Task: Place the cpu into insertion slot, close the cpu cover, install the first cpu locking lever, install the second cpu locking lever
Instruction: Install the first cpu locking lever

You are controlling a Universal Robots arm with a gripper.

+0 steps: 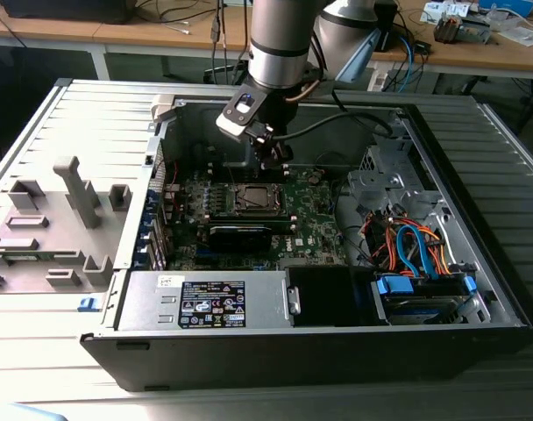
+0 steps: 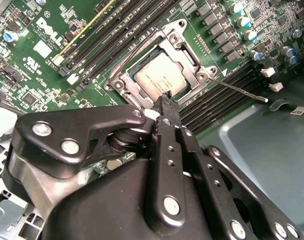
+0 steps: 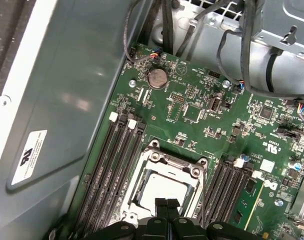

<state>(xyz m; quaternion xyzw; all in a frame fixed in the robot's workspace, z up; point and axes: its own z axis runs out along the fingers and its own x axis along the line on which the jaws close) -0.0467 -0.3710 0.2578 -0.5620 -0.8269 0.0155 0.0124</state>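
Black metal claw (image 2: 166, 97), fingers pressed together and empty, sits at the silvery cpu cover (image 2: 123, 79) framing the flat matte-grey square cpu (image 2: 159, 77).

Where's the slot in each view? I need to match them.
Exterior view: slot mid-motherboard, below the gripper in the picture.
Second wrist view: slot at the gripper tip, between memory banks.
First wrist view: slot at the gripper tip, between memory banks.
Shared landmark: the gripper tip.
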